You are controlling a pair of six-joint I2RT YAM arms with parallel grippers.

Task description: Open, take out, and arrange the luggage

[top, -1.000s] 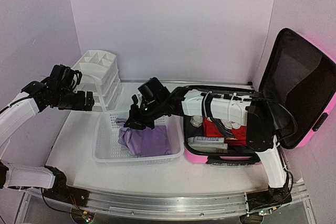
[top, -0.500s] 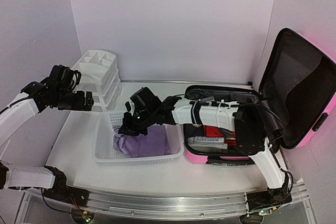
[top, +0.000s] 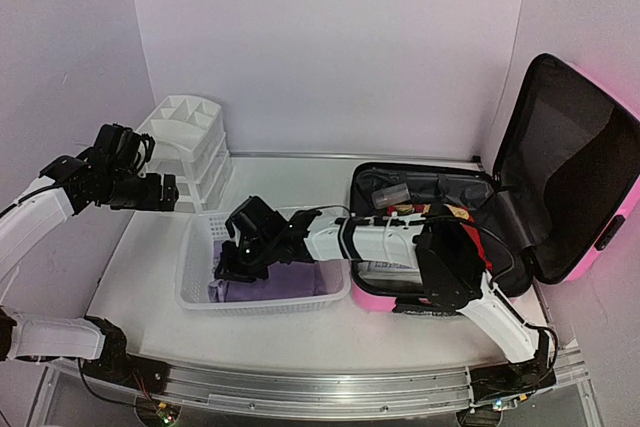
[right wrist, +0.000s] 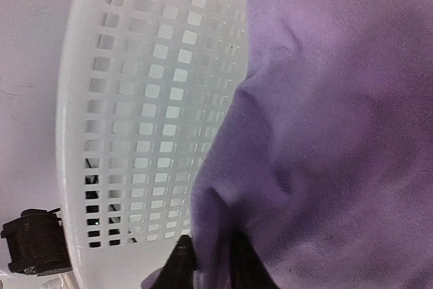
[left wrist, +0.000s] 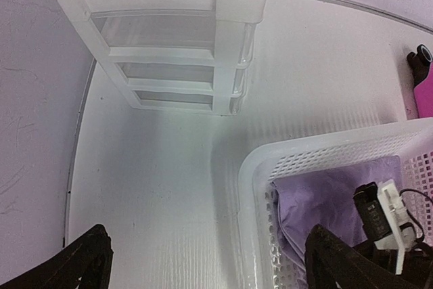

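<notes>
Since the earlier frame the luggage [top: 575, 172] has stayed where it was, while the right arm has stretched farther left from it and sunk lower, taking the purple cloth [top: 290, 279] down into the left part of the basket [top: 195, 292]. The pink case lies open at the right of the table [top: 140, 267], its black-lined lid propped up toward the right wall and several items left in the lower half; they are too small to name. Just left of it stands the basket, and the right gripper [right wrist: 213, 262] is down inside, its fingers starting to open and let go of a fold of the cloth between them. The step in hand looks like laying this cloth down. To do it well, the fingers should part fully only once the cloth rests on the basket floor. The gripper should then rise straight up, so the fabric does not cling and get dragged back over the rim. Pressing sideways on the mesh wall could slide the light basket. Farther left, the left gripper [left wrist: 210, 269] hangs over bare table with its fingers spread wide and nothing between them, near the drawer organizer [top: 190, 137] and clear of the work.
</notes>
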